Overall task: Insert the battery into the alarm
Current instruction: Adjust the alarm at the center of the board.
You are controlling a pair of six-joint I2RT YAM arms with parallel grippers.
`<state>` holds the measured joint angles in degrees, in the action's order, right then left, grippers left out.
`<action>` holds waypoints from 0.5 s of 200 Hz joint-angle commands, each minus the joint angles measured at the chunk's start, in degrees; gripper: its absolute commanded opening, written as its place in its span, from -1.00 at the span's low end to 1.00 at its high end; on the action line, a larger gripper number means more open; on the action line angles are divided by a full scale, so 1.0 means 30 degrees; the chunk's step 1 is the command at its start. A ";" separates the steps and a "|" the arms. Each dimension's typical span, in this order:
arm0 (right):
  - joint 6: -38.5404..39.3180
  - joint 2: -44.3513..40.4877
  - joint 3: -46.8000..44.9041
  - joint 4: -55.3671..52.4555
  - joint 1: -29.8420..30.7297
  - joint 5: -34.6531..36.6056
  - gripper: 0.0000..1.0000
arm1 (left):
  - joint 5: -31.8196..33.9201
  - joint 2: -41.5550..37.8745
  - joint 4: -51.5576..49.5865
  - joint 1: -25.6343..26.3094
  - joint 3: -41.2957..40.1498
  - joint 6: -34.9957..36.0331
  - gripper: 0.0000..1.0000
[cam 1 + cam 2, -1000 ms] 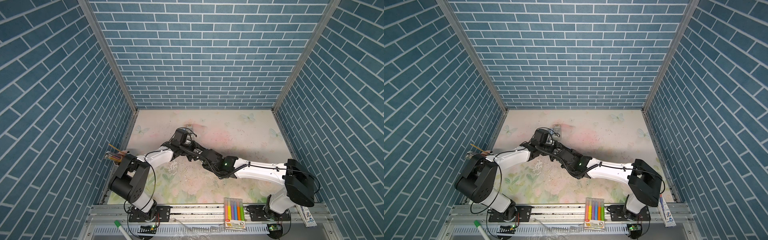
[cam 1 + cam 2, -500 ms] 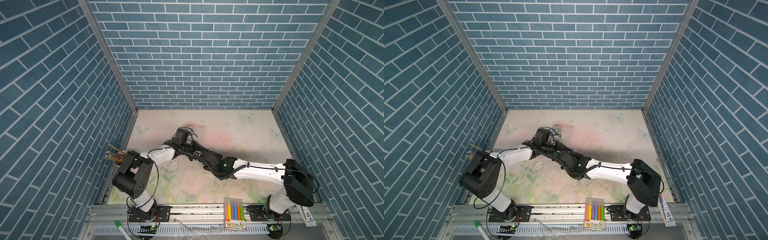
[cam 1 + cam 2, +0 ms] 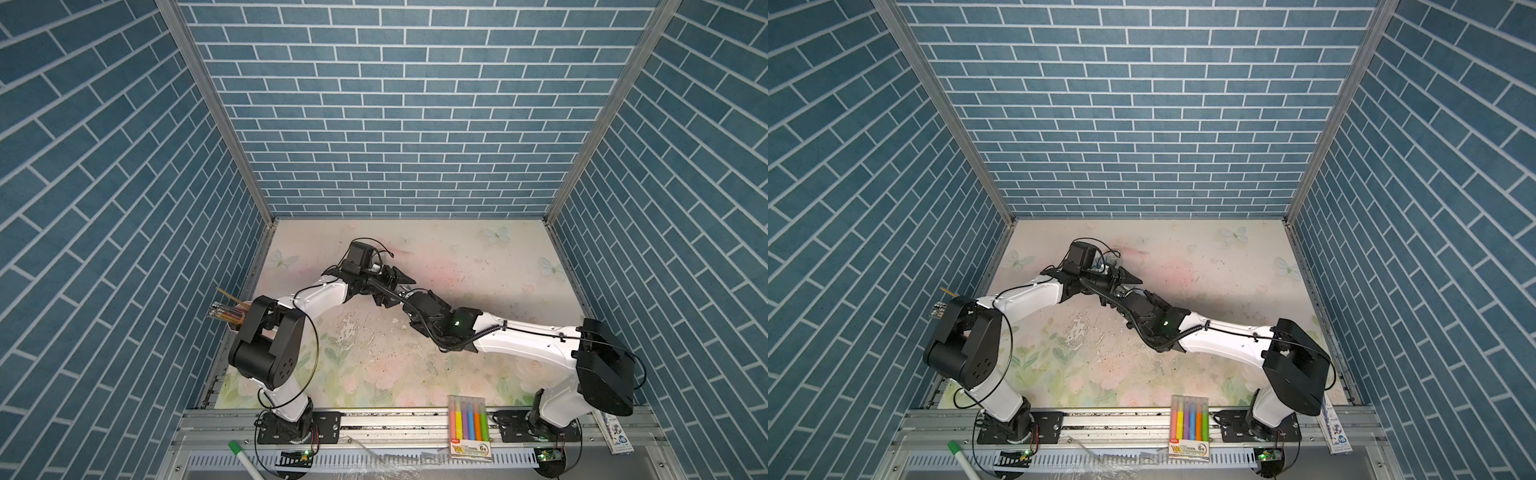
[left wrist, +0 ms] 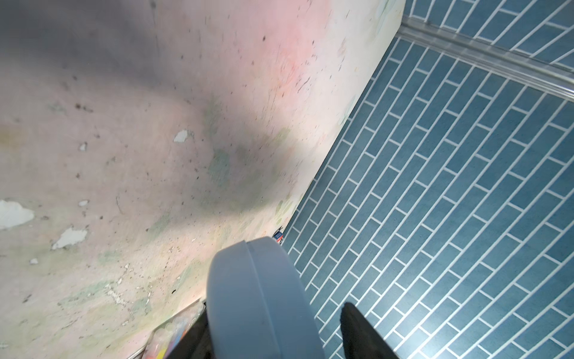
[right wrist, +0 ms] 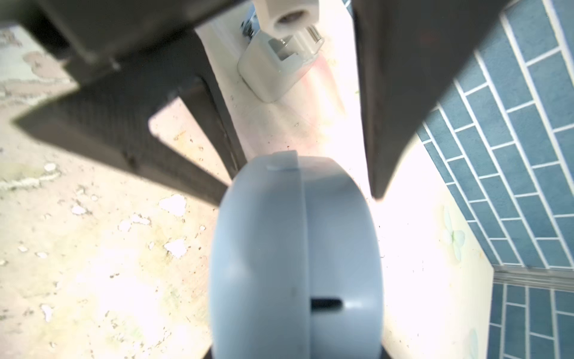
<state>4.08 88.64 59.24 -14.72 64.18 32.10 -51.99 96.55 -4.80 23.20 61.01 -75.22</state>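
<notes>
Alarm (image 5: pixel 295 248) is hanging over the table's (image 3: pixel 478 270) middle: right gripper (image 3: pixel 386 296) is clamping it, left gripper (image 4: pixel 275 310) is gaping around it. We are seeing no battery; insertion is looking undone.

Cut off at the frame edge in both wrist views: the alarm (image 4: pixel 264 298); cannot see its face. Cannot see more than dark slivers of the right fingers (image 5: pixel 386 354) behind it. Cannot make out the left fingers (image 5: pixel 124 130) beyond blurred dark slabs. From above, cannot find the alarm where the arms meet mid-tabletop (image 3: pixel 478 266). Half hidden behind the left arm at 9 o'clock: a bunch of pencils (image 3: pixel 224 312). Clipped by the edge at 7 o'clock: a green-capped pen (image 3: pixel 243 455).
</notes>
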 commanded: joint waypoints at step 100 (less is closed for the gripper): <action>-0.8809 -0.4277 -0.2128 0.0406 -0.3535 -0.6986 -0.91 | 0.5980 -0.4643 -0.1605 -0.4214 0.0862 0.9917 -0.09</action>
<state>-12.45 80.07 53.98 -15.22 56.84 17.52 -40.36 91.57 -13.13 10.41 68.38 -53.23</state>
